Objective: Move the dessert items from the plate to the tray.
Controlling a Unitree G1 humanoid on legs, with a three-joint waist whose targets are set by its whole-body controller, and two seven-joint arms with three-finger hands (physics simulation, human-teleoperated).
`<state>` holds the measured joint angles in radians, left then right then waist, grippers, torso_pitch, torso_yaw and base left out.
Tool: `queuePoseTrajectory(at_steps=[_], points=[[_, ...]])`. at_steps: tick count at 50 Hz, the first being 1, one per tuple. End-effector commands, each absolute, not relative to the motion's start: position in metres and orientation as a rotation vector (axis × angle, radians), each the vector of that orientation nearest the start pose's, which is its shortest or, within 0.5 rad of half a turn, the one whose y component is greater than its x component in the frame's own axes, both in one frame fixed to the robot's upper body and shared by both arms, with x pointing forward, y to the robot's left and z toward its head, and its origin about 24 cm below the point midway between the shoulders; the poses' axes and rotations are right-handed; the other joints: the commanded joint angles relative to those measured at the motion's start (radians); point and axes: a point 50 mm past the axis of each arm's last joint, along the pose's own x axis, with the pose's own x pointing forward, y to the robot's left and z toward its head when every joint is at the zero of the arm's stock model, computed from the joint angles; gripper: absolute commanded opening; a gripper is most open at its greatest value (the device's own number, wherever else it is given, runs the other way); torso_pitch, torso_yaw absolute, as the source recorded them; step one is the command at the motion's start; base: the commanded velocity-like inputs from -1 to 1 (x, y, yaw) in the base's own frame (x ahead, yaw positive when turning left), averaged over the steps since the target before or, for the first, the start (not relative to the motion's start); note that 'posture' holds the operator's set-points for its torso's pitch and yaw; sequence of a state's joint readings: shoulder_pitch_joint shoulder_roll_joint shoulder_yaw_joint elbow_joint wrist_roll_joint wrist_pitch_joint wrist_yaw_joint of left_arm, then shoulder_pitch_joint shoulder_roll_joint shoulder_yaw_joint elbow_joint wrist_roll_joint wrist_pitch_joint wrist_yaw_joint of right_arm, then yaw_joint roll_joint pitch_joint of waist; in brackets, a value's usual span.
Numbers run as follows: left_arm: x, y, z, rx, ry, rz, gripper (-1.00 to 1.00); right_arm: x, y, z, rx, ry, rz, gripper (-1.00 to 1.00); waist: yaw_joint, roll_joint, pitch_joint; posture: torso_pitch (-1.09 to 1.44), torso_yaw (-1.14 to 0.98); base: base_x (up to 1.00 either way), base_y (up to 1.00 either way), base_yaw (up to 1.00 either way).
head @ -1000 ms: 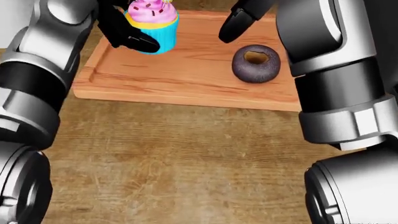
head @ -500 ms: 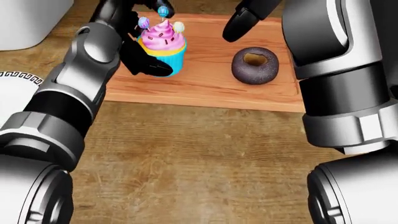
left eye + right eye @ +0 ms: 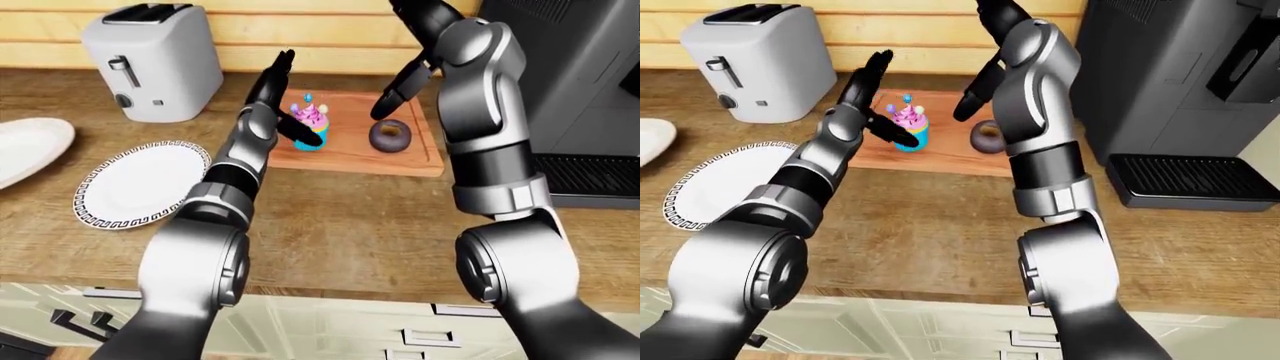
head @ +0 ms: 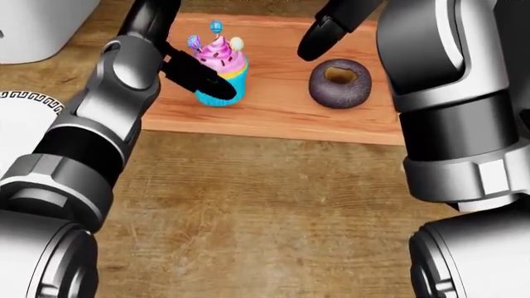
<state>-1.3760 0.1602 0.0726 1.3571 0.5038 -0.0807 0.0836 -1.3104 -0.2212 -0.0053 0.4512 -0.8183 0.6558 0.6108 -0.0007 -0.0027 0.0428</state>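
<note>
At the far left of the left-eye view, a plain white dish [image 3: 25, 146] lies partly out of frame on the wooden bench [image 3: 340, 225]. A white toaster [image 3: 155, 64] stands near the wall. Just below it lies the patterned plate [image 3: 135, 184], bare of desserts.

The left hand [image 3: 280, 94] is raised over the left end of the wooden tray [image 3: 355, 154]. Its fingers [image 4: 199, 77] are spread open; one dark finger lies across the near side of the cupcake [image 4: 222, 65], but none closes round it. The cupcake, pink frosting in a blue wrapper, stands upright on the tray's left half.

The chocolate doughnut [image 4: 340, 84] lies flat on the tray's right half, well apart from the cupcake. The right hand [image 4: 327, 28] hangs above the tray, just up and left of the doughnut, fingers loose and holding nothing.

At the far right of the right-eye view, a dark coffee machine [image 3: 1185, 90] stands on the bench.
</note>
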Motion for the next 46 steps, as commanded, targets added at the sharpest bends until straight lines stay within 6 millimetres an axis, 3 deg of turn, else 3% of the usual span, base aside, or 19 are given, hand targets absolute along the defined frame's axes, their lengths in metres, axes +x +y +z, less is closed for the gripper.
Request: queuePoseTrajectory(at_steps=[1, 11, 21, 28, 35, 46], points=[[0.433, 0.104, 0.25, 0.67, -0.241, -0.027, 1.0, 0.378, -0.122, 0.349, -0.887, -0.105, 0.045, 1.0, 0.0, -0.001, -0.035, 0.0, 0.0, 0.0, 0.0, 0.0], [0.433, 0.109, 0.263, 0.662, -0.258, -0.017, 1.0, 0.378, -0.123, 0.352, -0.887, -0.106, 0.042, 1.0, 0.0, 0.001, -0.037, 0.0, 0.0, 0.0, 0.0, 0.0], [0.428, 0.118, 0.305, 0.615, -0.326, -0.064, 1.0, 0.375, -0.127, 0.361, -0.879, -0.129, 0.023, 1.0, 0.0, 0.003, -0.031, 0.0, 0.0, 0.0, 0.0, 0.0], [0.414, 0.128, 0.349, 0.607, -0.417, -0.046, 1.0, 0.372, -0.129, 0.372, -0.877, -0.155, 0.013, 1.0, -0.002, 0.006, -0.025, 0.0, 0.0, 0.0, 0.0, 0.0], [0.381, 0.156, 0.375, 0.62, -0.483, 0.019, 1.0, 0.354, -0.136, 0.387, -0.868, -0.225, 0.026, 1.0, -0.004, 0.011, -0.015, 0.0, 0.0, 0.0, 0.0, 0.0], [0.322, 0.193, 0.378, 0.588, -0.514, 0.099, 1.0, 0.317, -0.158, 0.403, -0.837, -0.274, -0.011, 1.0, -0.006, 0.015, -0.002, 0.0, 0.0, 0.0, 0.0, 0.0]])
